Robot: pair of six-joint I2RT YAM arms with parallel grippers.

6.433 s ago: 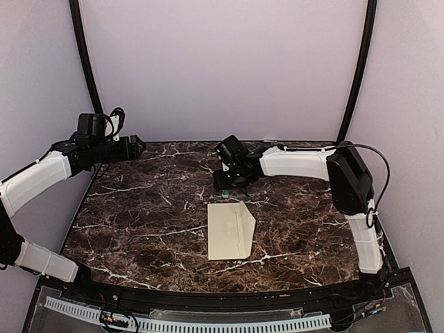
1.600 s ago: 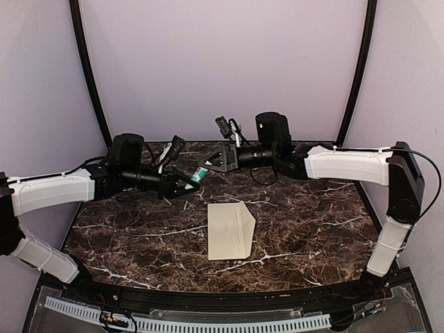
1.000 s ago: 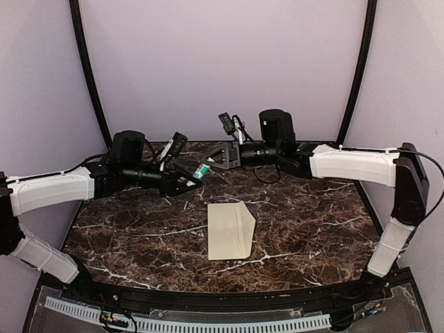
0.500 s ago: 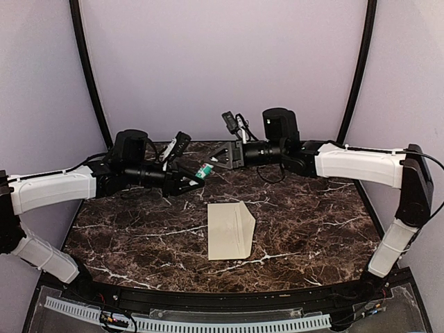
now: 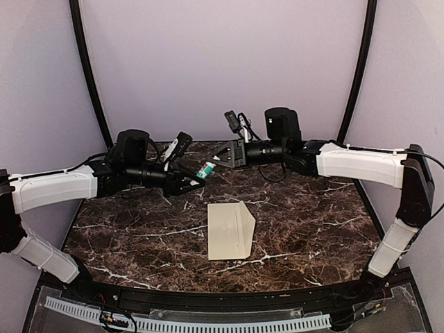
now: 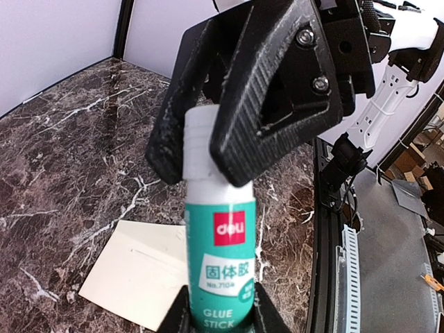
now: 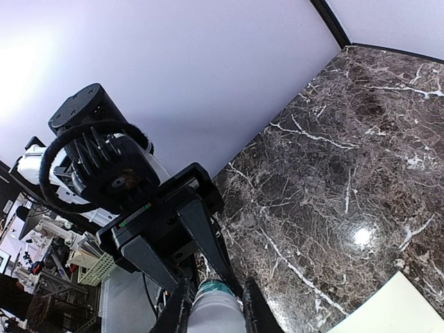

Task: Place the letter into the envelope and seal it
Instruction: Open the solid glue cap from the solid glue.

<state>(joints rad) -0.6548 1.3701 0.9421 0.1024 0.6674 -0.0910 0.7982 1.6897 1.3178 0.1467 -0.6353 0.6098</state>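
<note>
Both arms are meeting in the air over the far half of the marble table [image 5: 132,225], sharing a Deli-branded glue stick [image 5: 204,171] between them. The left gripper [image 5: 193,177] is clamping the teal labelled body, its fingers narrowed tight around it. The right gripper [image 5: 222,157] is pinching the stick's white upper end from the opposite side, its jaws likewise closed down on it. The cream envelope [image 5: 229,232] is lying flat near the table's middle, well apart from both grippers, its pointed flap facing right
</note>
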